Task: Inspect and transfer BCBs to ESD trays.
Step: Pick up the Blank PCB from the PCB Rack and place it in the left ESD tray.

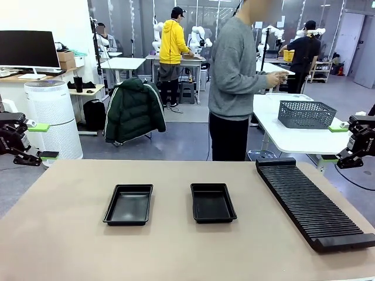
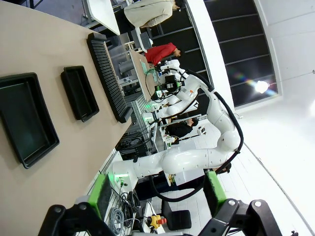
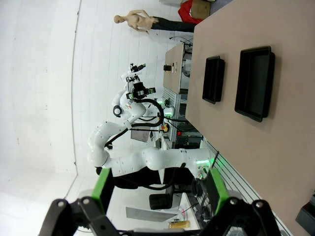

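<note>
2 ESD trays lie empty on the table (image 1: 58,234), side by side but apart: the left-hand tray (image 1: 129,205) and the right-hand tray (image 1: 212,203). Both sit between the left gripper (image 1: 42,141) and the right gripper (image 1: 335,143), which hang past the table's side edges with fingers spread, grasping nothing. The slotted rack (image 1: 313,202) lies nearest the right fingers. What the person's hand (image 1: 274,75) holds is too small to tell. Bare tabletop surrounds both trays.

The flat tan bench (image 1: 176,252) is bare along its near edge and far-left part, so there is wide passage there. At mid-bench stand two shallow black rectangular plastic trays, the left tray (image 1: 128,204) and the right tray (image 1: 212,202), with an open lane between them. A long black ribbed slotted rack (image 1: 313,202) blocks the right side. A person in a grey sweater (image 1: 234,76) stands beyond the far edge.
</note>
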